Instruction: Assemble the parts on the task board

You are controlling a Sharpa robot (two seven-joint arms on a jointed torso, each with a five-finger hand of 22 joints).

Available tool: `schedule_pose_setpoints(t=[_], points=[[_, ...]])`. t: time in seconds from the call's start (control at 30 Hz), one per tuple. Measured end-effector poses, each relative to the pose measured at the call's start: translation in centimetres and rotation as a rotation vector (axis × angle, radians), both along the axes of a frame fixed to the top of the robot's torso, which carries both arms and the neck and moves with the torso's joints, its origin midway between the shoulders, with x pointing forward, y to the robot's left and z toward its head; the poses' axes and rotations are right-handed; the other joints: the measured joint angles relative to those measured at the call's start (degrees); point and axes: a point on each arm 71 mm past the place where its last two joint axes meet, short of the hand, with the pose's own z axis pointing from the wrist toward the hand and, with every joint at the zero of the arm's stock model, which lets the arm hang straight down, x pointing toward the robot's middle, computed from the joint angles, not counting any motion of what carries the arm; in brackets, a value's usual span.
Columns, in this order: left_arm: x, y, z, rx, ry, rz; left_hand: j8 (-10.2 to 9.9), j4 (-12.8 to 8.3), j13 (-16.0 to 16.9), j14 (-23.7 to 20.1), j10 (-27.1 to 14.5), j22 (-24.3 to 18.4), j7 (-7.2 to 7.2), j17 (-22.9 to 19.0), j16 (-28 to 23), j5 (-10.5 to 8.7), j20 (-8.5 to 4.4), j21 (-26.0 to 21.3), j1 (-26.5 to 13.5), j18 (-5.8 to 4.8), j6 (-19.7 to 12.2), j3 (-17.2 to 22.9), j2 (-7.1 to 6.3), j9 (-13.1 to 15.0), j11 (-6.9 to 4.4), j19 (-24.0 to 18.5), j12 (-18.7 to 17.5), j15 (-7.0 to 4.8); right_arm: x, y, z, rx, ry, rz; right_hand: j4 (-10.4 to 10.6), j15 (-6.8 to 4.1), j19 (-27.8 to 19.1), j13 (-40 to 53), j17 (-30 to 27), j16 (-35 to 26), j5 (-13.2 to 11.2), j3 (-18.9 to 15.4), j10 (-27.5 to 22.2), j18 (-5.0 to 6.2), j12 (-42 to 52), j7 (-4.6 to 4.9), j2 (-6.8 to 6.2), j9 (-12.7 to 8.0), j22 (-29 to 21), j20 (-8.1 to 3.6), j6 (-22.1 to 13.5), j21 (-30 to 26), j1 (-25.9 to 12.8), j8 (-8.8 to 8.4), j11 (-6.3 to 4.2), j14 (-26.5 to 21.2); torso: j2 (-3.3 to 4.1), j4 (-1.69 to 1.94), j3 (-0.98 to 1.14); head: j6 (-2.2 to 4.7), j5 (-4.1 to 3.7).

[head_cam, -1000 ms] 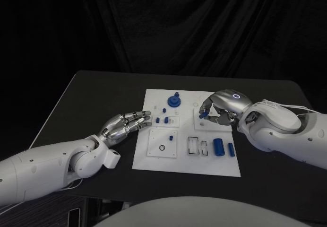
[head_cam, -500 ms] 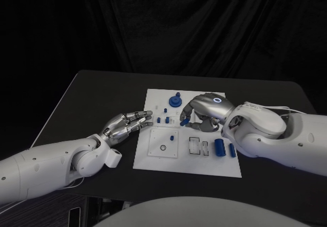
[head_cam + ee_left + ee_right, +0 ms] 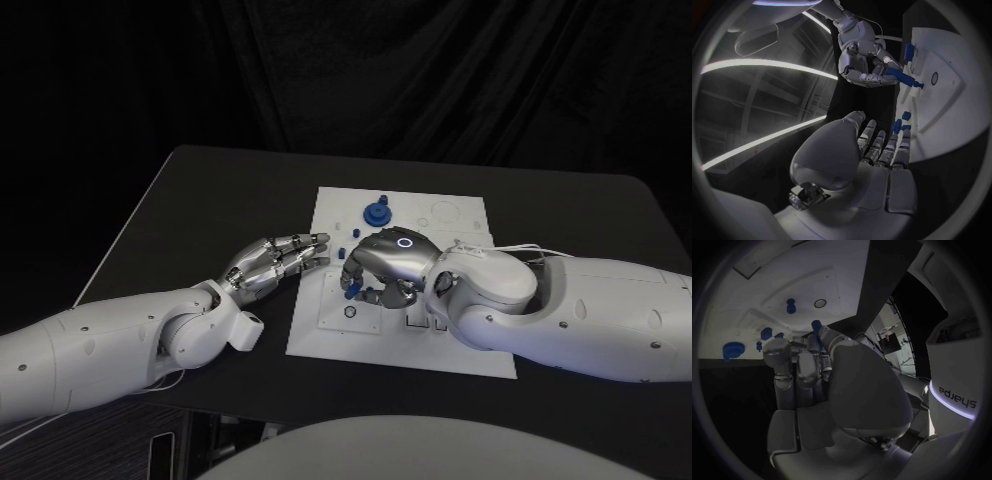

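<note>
Head view: your right hand (image 3: 387, 265) sits over the middle of the white task board (image 3: 332, 340), fingers curled down and closed on a blue peg (image 3: 351, 289), which shows just below the fingertips. In the left wrist view the same peg (image 3: 900, 76) is plainly pinched between the right hand's (image 3: 862, 62) fingertips, pointing toward a round hole (image 3: 934, 78) in the board (image 3: 954, 100) with its tip close to the hole but apart from it.

Your left hand (image 3: 270, 262) hovers just off the board's left edge above the black table (image 3: 202, 200), holding nothing; its fingers (image 3: 879, 145) lie straight and close together, aimed at the board.

Around the work: a blue knobbed part (image 3: 378, 213) stands at the far end of the board, and small blue pegs (image 3: 326, 241) stand between it and the left fingertips. The right wrist view shows the hole (image 3: 820, 303), a small upright blue peg (image 3: 791, 305) near it, and further blue parts (image 3: 734, 349) beyond.

Note that your right hand and forearm cover the board's right half, so you cannot tell what lies under them.
</note>
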Motion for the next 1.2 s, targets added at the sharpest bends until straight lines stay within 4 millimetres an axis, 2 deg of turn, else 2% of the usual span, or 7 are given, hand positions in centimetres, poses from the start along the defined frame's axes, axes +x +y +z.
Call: schedule_pose_setpoints(t=[0.17,0.43,0.7,1.2], points=[[0.0,0.0,0.0,0.001,0.000,0.001,0.00,0.00,0.00,0.00,0.00,0.00,0.00,0.00,0.00,0.00,0.00,0.00,0.00,0.01,0.00,0.00,0.00,0.00,0.00,0.00,0.00,0.00,-0.1,0.5,-0.8,-0.017,0.010,0.013,-0.09,0.00,0.00,0.00,0.00,0.00,0.06,0.08,0.00,0.01,-0.37,0.05,0.13,0.00,0.00,0.00,-0.04,0.00,-0.13,0.00,0.00,0.00,0.07,0.04,0.07,0.00,-0.14],[0.1,-0.1,0.0,0.000,0.000,-0.001,0.00,0.00,0.00,0.00,0.00,0.01,0.00,0.00,0.00,0.00,0.00,0.00,0.00,0.00,0.00,0.00,0.00,0.00,0.00,0.00,0.00,0.00,-0.2,0.4,-1.8,-0.042,0.025,0.019,-0.17,0.00,0.00,-0.03,-0.05,0.00,0.25,0.15,0.52,0.02,-0.38,-0.13,0.12,0.00,0.00,0.00,0.15,0.00,-0.14,0.00,-0.11,0.00,0.19,0.36,0.10,0.00,-0.50],[0.1,-0.1,-0.1,-0.001,0.000,-0.003,0.00,0.00,0.00,0.00,0.00,-0.10,0.00,0.00,0.00,0.00,0.00,0.00,-0.23,0.01,0.00,0.00,0.23,0.00,0.00,0.00,0.00,0.00,-0.5,0.3,-2.3,-0.049,0.033,0.024,-0.34,0.00,0.00,-0.02,-0.05,0.00,0.25,-0.02,0.52,0.03,-0.60,-0.25,0.12,0.00,0.04,0.00,0.28,0.00,-0.14,0.00,-0.11,0.00,0.23,0.20,0.07,0.01,-0.31],[0.1,-0.1,-0.1,-0.002,0.001,-0.004,0.00,0.16,-0.05,-0.20,0.00,-0.09,0.00,0.00,0.00,0.00,0.00,0.00,-0.23,0.01,0.00,0.16,0.23,0.00,0.00,0.00,0.00,-0.21,-0.8,-0.2,-2.7,-0.052,0.041,0.022,-0.57,0.00,0.00,-0.09,-0.24,-0.01,0.65,0.08,0.51,0.04,-0.89,-0.26,0.11,0.00,0.03,0.00,0.30,-0.29,-0.13,0.00,-0.09,0.00,0.18,0.22,0.11,0.01,-0.25]])
